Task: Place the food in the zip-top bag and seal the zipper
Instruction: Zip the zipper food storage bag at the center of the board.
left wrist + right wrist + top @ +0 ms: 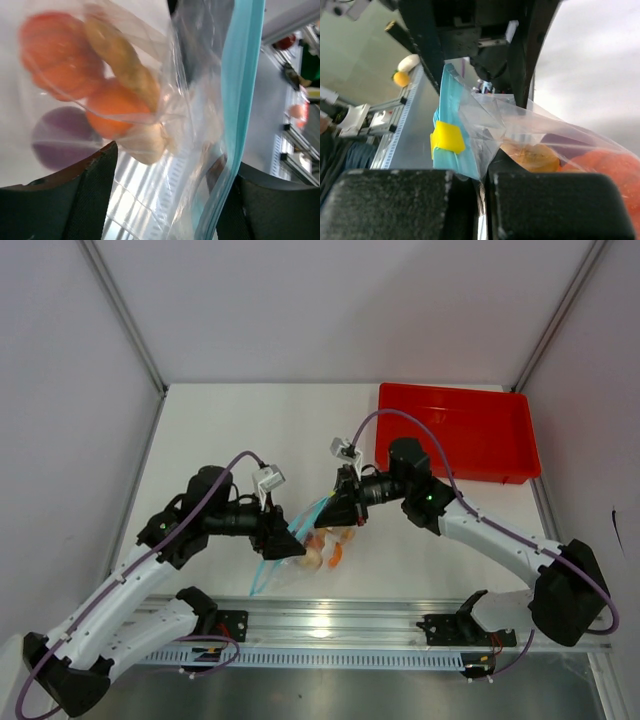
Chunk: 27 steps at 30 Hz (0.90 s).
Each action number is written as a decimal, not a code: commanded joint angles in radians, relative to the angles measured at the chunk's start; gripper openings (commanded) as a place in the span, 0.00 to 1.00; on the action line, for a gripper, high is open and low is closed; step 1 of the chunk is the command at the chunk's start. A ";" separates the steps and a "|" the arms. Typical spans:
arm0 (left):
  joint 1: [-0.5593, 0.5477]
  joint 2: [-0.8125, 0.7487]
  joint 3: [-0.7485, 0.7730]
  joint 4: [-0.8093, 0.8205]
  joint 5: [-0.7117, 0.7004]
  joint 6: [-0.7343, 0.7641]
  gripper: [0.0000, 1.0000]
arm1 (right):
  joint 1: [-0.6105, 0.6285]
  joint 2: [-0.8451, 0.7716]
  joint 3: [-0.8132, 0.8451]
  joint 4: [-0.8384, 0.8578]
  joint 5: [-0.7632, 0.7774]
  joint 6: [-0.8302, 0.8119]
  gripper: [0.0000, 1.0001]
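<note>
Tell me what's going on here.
Both arms are working on the zip-top bag at the near side of the table. The food is already inside: a pumpkin-like piece, an orange ball and a purple round piece show through the plastic. The right gripper is pinched shut on the zipper, beside its yellow slider. The left gripper is open, with the bag between its fingers. Whether the zipper is sealed cannot be told.

Food (325,545) in bag (297,558), tray (450,425) behind right
</note>
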 commanded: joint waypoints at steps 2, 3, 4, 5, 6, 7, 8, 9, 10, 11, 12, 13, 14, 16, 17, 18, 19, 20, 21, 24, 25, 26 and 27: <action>-0.005 -0.041 0.029 0.073 -0.186 0.008 0.75 | 0.066 -0.045 -0.058 -0.076 0.253 -0.005 0.00; -0.005 -0.049 0.034 0.091 -0.194 0.005 0.80 | 0.092 -0.056 -0.069 -0.073 0.279 0.023 0.00; -0.006 -0.055 0.044 0.126 -0.198 0.007 0.95 | 0.107 -0.062 -0.078 -0.081 0.363 0.035 0.00; -0.009 -0.067 0.045 0.145 -0.210 0.007 1.00 | 0.121 -0.069 -0.099 -0.082 0.402 0.044 0.00; -0.013 -0.070 0.048 0.162 -0.235 0.008 0.99 | 0.152 -0.080 -0.106 -0.093 0.436 0.059 0.00; -0.020 -0.073 0.057 0.182 -0.241 0.017 1.00 | 0.166 -0.086 -0.115 -0.096 0.469 0.069 0.00; -0.026 -0.072 0.058 0.186 -0.252 0.025 1.00 | 0.178 -0.092 -0.124 -0.096 0.526 0.078 0.00; -0.035 -0.073 0.066 0.193 -0.279 0.031 0.99 | 0.192 -0.099 -0.142 -0.090 0.543 0.105 0.00; -0.054 -0.076 0.066 0.202 -0.290 0.049 1.00 | 0.196 -0.102 -0.149 -0.090 0.560 0.119 0.00; -0.065 -0.081 0.066 0.226 -0.303 0.062 1.00 | 0.200 -0.105 -0.153 -0.092 0.583 0.129 0.00; -0.072 -0.081 0.066 0.232 -0.321 0.068 0.99 | 0.206 -0.106 -0.150 -0.122 0.606 0.136 0.00; -0.088 -0.076 0.069 0.236 -0.324 0.083 0.99 | 0.218 -0.115 -0.146 -0.144 0.631 0.141 0.00; -0.098 -0.069 0.080 0.233 -0.327 0.094 1.00 | 0.223 -0.119 -0.144 -0.159 0.649 0.144 0.00; -0.143 -0.041 0.087 0.228 -0.364 0.121 0.99 | 0.241 -0.131 -0.130 -0.202 0.692 0.156 0.00; -0.161 -0.031 0.094 0.229 -0.378 0.132 0.99 | 0.244 -0.134 -0.127 -0.216 0.704 0.162 0.00; -0.178 -0.020 0.095 0.228 -0.399 0.141 0.99 | 0.250 -0.135 -0.123 -0.236 0.706 0.167 0.00; -0.207 -0.005 0.097 0.229 -0.445 0.154 1.00 | 0.256 -0.140 -0.113 -0.243 0.709 0.172 0.00; -0.215 -0.001 0.089 0.239 -0.457 0.157 0.99 | 0.264 -0.142 -0.112 -0.259 0.717 0.178 0.00; -0.218 0.000 0.086 0.264 -0.470 0.158 0.99 | 0.267 -0.146 -0.110 -0.260 0.730 0.179 0.00; -0.221 0.006 0.063 0.306 -0.504 0.160 0.93 | 0.287 -0.160 -0.116 -0.260 0.737 0.184 0.00; -0.221 0.025 0.064 0.314 -0.505 0.165 0.90 | 0.292 -0.165 -0.116 -0.260 0.740 0.182 0.00; -0.221 0.037 0.069 0.309 -0.499 0.166 0.87 | 0.299 -0.172 -0.115 -0.260 0.743 0.181 0.00; -0.221 0.051 0.092 0.305 -0.496 0.166 0.80 | 0.302 -0.177 -0.115 -0.292 0.749 0.179 0.00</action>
